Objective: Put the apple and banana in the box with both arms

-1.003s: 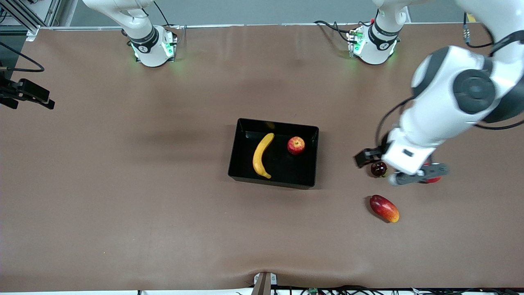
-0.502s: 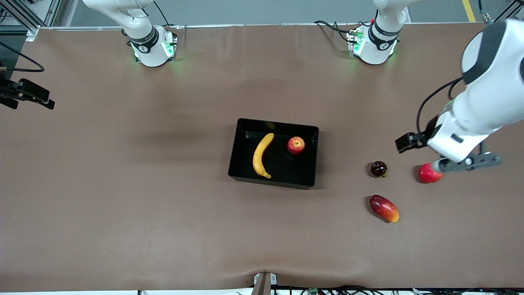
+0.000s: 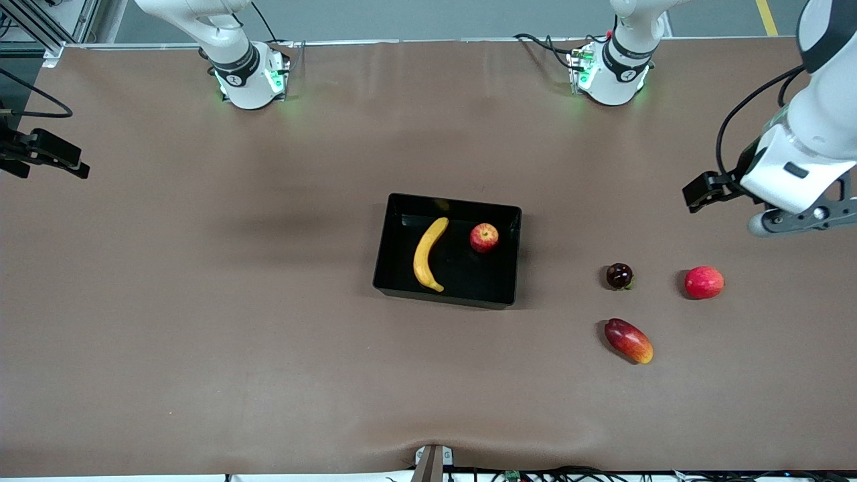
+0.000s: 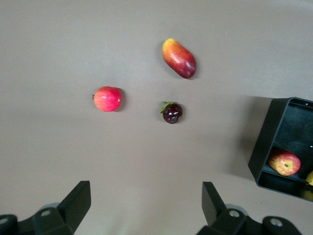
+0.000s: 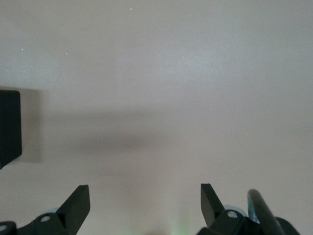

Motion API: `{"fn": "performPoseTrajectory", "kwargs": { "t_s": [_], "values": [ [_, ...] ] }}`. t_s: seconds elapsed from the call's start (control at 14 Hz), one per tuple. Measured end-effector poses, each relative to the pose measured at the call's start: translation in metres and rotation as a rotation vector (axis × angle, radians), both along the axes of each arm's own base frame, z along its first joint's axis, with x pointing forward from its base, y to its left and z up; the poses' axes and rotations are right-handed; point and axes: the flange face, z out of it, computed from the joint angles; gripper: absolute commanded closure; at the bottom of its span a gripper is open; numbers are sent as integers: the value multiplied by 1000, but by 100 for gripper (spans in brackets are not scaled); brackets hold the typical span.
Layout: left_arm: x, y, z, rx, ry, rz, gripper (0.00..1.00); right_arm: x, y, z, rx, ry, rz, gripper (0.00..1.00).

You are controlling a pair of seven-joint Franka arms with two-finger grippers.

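Note:
The black box point(image 3: 382, 249) stands mid-table. Inside it lie the yellow banana point(image 3: 427, 254) and, beside it, the small red apple point(image 3: 484, 237). My left gripper point(image 3: 803, 219) hangs open and empty over bare table at the left arm's end. In the left wrist view the left gripper point(image 4: 146, 196) shows wide-apart fingers, with the box point(image 4: 266, 147) and the apple point(image 4: 284, 163) at the picture's edge. My right gripper point(image 5: 145, 193) is open and empty over bare table, with a corner of the box point(image 5: 10, 127) in its view. It shows at the left edge of the front view.
Three loose fruits lie toward the left arm's end: a dark round one point(image 3: 619, 276), a pinkish-red round one point(image 3: 704, 282) and, nearer the front camera, an elongated red-orange one point(image 3: 628, 340). My black right gripper point(image 3: 40, 150) overhangs the right arm's end.
The left arm has swung up and away from the loose fruits toward its own end of the table, uncovering the pinkish-red round fruit. Box, banana and apple have not moved.

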Motion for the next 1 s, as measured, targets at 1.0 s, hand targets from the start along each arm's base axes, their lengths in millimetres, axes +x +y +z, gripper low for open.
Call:
{"fn": "performPoseTrajectory", "kwargs": {
  "t_s": [1.0],
  "values": [
    [-53, -3, 14, -81, -49, -36, 0, 0, 1, 0, 0, 0, 1, 0]
  ]
}}
